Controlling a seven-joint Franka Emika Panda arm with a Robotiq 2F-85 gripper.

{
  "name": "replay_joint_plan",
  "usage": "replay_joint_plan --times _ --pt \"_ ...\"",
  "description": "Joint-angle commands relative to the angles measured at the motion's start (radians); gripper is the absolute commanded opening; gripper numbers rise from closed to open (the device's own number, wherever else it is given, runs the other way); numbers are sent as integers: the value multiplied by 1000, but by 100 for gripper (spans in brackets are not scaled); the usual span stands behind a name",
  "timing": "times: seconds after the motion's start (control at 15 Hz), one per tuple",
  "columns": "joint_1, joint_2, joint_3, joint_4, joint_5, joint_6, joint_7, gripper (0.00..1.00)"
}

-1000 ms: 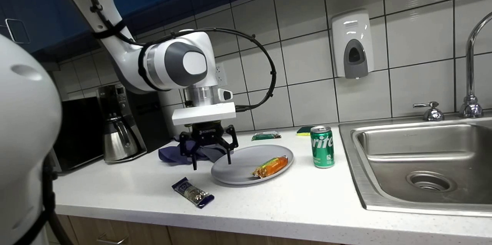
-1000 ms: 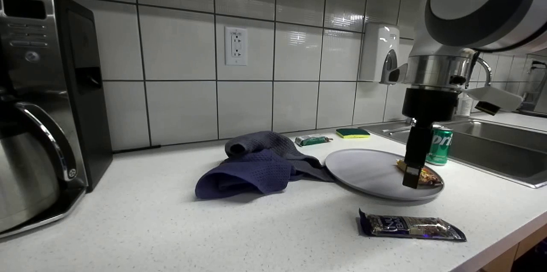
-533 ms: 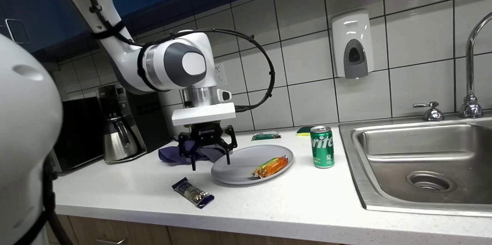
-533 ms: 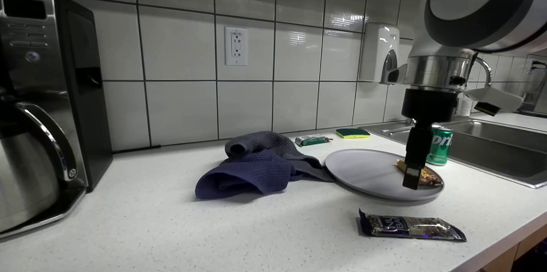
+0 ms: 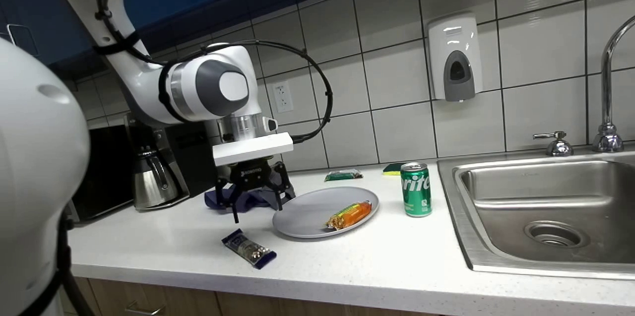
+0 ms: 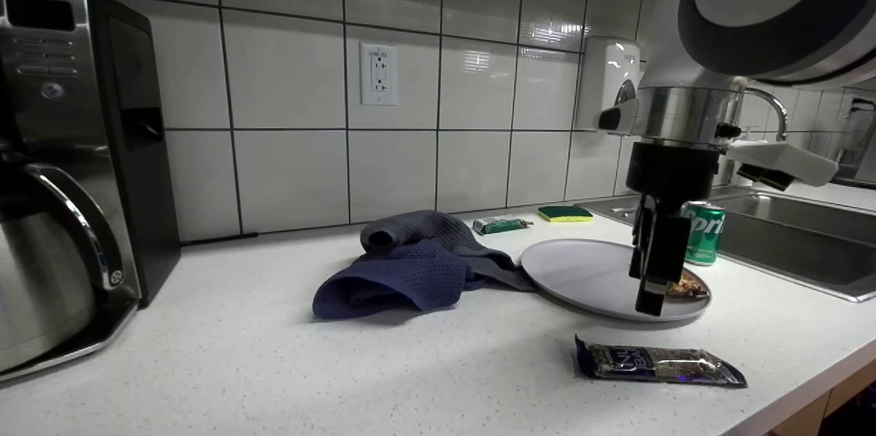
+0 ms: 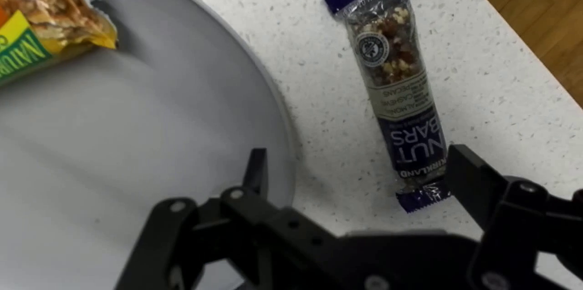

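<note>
Black two-fingered gripper [image 5: 258, 214], fingers apart, above white speckled table [image 5: 372, 266]. Nearest: navy-and-clear plastic-wrapped nut bar [image 5: 249, 249], flat near the table's front edge. In the way sinkward: round grey plate [image 5: 302, 214], apart from the nut bar, bearing orange plastic-wrapped bar [image 5: 350, 215]; crumpled blue-grey cloth [image 6: 410, 278] at the plate's rim. Farther: green metal can [image 5: 416, 199] between plate and stainless-steel sink [image 5: 461, 207]; green-and-white wrapped bar [image 6: 501, 224] and green-and-yellow sponge [image 6: 565, 213] along back edge. Room: table strip between nut bar and front edge. Count: wrapped bars, three; plate, cloth, can, sponge, one each.

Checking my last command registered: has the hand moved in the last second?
Yes. In both exterior views the hand has shifted leftward in the picture, away from the stainless-steel sink.
</note>
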Motion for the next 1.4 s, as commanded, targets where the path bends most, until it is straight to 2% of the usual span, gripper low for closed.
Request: replay_joint_plan --times 0.0,0.4,1.33 --pt "31 -44 26 -48 13 49 -71 100" --pt "70 -16 29 -76 32 129 -157 100" --pt "43 121 63 -71 -34 233 -125 100"
